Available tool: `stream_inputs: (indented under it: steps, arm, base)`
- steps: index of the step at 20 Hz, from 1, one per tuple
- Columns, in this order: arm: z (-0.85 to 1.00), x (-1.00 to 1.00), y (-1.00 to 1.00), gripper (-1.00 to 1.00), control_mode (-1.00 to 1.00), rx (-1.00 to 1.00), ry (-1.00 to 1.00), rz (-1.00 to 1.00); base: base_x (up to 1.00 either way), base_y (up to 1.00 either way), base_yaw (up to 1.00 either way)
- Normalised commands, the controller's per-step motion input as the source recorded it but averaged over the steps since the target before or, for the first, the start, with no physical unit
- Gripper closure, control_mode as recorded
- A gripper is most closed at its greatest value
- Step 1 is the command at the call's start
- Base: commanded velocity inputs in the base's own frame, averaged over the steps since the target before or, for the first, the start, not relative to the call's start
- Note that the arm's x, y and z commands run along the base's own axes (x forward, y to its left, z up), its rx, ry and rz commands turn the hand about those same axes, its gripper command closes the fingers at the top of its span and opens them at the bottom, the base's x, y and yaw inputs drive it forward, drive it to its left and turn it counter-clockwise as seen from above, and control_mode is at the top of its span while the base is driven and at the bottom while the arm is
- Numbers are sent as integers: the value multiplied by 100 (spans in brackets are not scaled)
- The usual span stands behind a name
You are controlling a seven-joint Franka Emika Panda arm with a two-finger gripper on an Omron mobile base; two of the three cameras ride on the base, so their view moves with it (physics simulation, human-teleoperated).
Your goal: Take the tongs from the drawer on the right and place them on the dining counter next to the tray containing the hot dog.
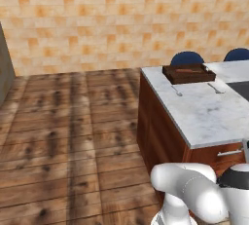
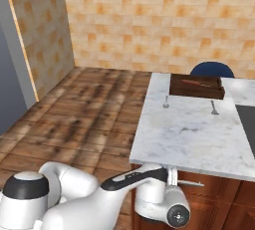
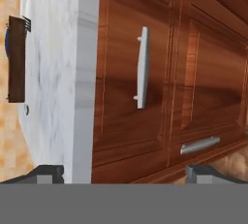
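The dining counter [image 1: 204, 114] [image 2: 189, 137] [image 3: 53, 82] is a white marbled slab over a reddish-brown body. At its far end stands the dark brown tray [image 1: 188, 73] [image 2: 196, 86] [image 3: 17, 58] with the reddish hot dog [image 2: 197, 81] in it. Just under the slab's near edge is the drawer [image 3: 121, 121], shut, with a short silver bar handle [image 3: 141, 68] [image 2: 190, 182] [image 1: 229, 153]. The tongs are hidden. My gripper [image 3: 126, 173] [image 2: 172, 173] faces the drawer front a little short of the handle, open, with nothing between its fingertips [image 3: 46, 171].
Two small silver utensils [image 2: 166, 103] [image 2: 213, 107] lie on the slab in front of the tray. A second panel with its own bar handle [image 3: 199, 145] sits below the drawer. Blue stools [image 1: 187, 58] [image 2: 212, 68] stand behind the counter. Wooden floor [image 1: 73, 131] spreads to the left.
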Motion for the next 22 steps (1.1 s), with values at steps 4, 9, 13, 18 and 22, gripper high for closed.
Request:
stream_inputs:
  steps: [4, 9, 13, 18, 22]
  arm:
    - [-25, 0, -20, -100, -100, 0, -5, 0]
    - [-18, 0, -13, -100, -100, 0, -5, 0]
    - [-13, 0, -13, -100, -100, 1, -6, 0]
    - [-10, 0, -8, -100, -100, 0, -6, 0]
    - [-10, 0, -7, -100, -100, 0, -3, 0]
  base:
    - [0, 0, 0]
    - [0, 0, 0]
    - [0, 0, 0]
    - [0, 0, 0]
    - [0, 0, 0]
